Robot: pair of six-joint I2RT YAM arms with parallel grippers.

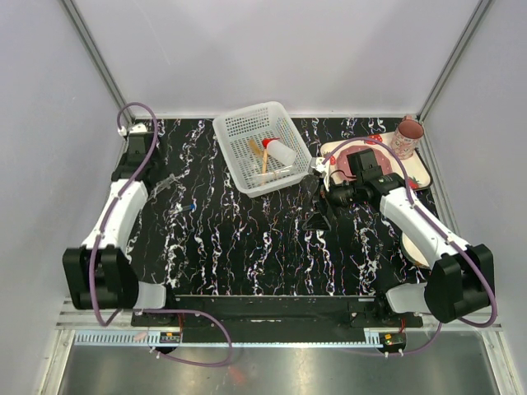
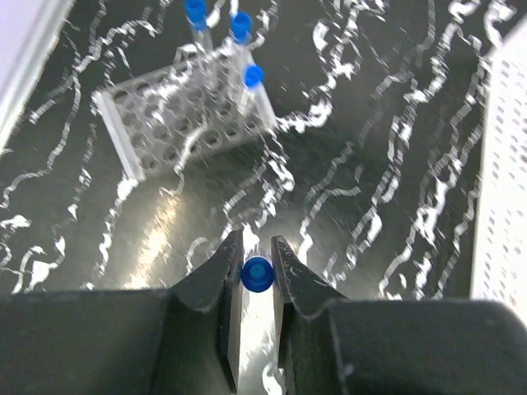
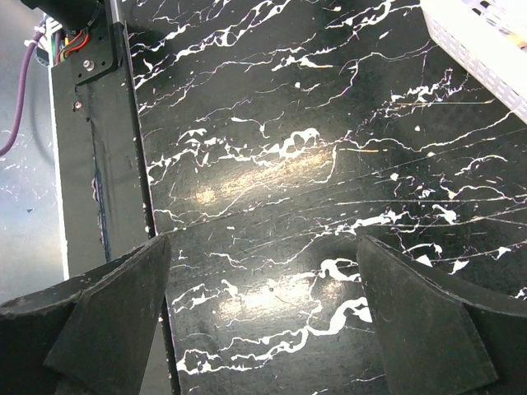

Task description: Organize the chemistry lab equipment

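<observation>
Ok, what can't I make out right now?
Left wrist: body of the blue-capped clear tube, hidden between the left fingers; only its cap shows.
Top view: tube count in the clear plastic rack, too small and faint.
Top view: pink plate, mostly under the right arm.
Right wrist: white mesh basket, cut off by the corner; contents barely seen.

Bright, even overhead light fills your top view, leaving only soft shadows. In both wrist views the glossy black white-veined marble tabletop (image 3: 272, 177) throws back pale glare patches. Your left wrist view is blurred: the clear plastic tube rack (image 2: 165, 123) smears, while the small clear blue-capped tube (image 2: 257, 274) up close looks sharper.
</observation>
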